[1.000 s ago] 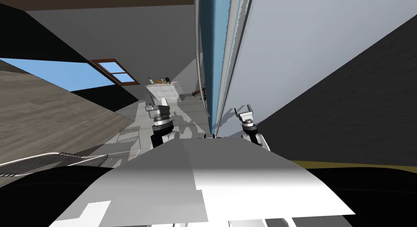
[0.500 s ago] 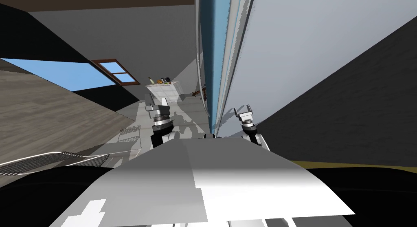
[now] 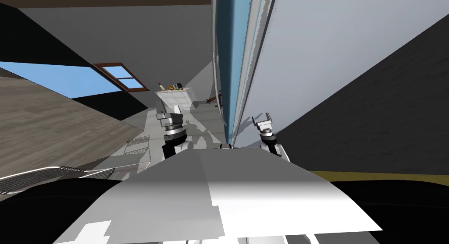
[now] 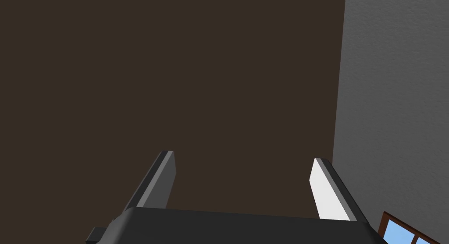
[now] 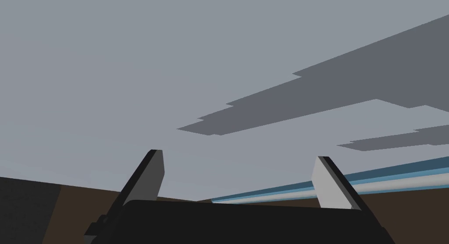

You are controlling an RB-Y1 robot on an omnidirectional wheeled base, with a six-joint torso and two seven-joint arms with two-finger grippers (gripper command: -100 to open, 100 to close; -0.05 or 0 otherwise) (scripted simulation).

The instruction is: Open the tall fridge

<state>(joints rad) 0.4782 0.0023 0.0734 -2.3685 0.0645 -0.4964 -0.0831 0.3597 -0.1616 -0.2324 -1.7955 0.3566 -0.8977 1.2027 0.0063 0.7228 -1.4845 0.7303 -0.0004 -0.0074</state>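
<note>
Fridge opening: approach stage, door not yet gripped

**Position of the fridge.** The tall fridge (image 3: 333,57) stands directly ahead and to the right, very close to the robot. In the head view it shows as a broad, plain, light grey panel. A blue strip (image 3: 228,70) runs the full length of its left edge. The right wrist view shows the same grey panel (image 5: 131,70) and the same strip (image 5: 386,173) low beside the right-hand finger.

**Right arm.** The right gripper (image 3: 261,118) is raised just beside the grey panel, near the blue strip. Its fingers (image 5: 322,180) stand wide apart with nothing between them. Contact with the panel cannot be confirmed from either view.

**Left arm.** The left gripper (image 3: 169,108) is raised to the left of the fridge, well apart from it. Its fingers (image 4: 324,184) are also spread wide and hold nothing.

**Progress.** By this reading, the task is at an early stage:
- Done: the robot is at the fridge, with the right arm raised to it.
- Not done: no handle or door edge is held.
- Unclear: whether the door is already ajar at the blue strip cannot be told, and no handle can be made out.

**Remaining work.** Locate the door edge or handle, close the right fingers on it, then swing the door outward.
</note>
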